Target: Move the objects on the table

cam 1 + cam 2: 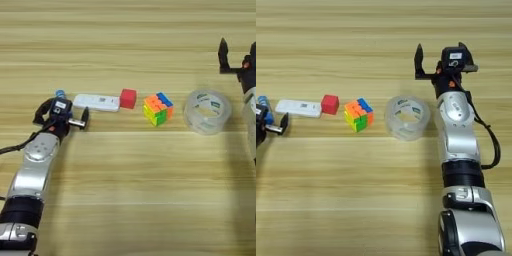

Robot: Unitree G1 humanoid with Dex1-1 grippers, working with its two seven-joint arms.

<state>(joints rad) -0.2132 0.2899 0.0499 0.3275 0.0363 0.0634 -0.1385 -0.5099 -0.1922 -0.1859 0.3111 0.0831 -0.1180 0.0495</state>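
The left gripper (62, 117), fingers open, is sitting by the blue tube (60, 93) left of the white device (96, 102). It should be closing gently around the tube. The right gripper (440, 62), open, is waiting behind the tape roll (407, 117).

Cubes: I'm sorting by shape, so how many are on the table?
2. The small red cube sits at the right end of the flat white device; the multicoloured puzzle cube lies between it and the clear tape roll.

One blue tube (60, 93), one white device (96, 102), one red cube (128, 98), one puzzle cube (158, 108), one tape roll (207, 111).
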